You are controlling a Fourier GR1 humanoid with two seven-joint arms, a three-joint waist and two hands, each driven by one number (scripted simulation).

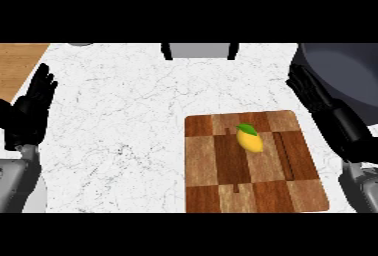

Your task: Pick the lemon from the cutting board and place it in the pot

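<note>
A yellow lemon (250, 140) with a green leaf lies on the upper middle of the wooden cutting board (221, 185), which sits at the lower right of the white marble counter. The dark pot (347, 70) shows at the upper right corner, partly cut off by the view's edge. My right hand (314, 95) is open, fingers straight and pointing up, beside the pot's left rim and above the board's right end. My left hand (33, 100) rests open at the view's left edge, fingers up. Neither hand touches the lemon.
A grey appliance or fixture (199, 50) stands at the counter's back edge. A wooden surface (18, 62) shows at the upper left corner. The marble counter (125, 125) stretches between the left hand and the board.
</note>
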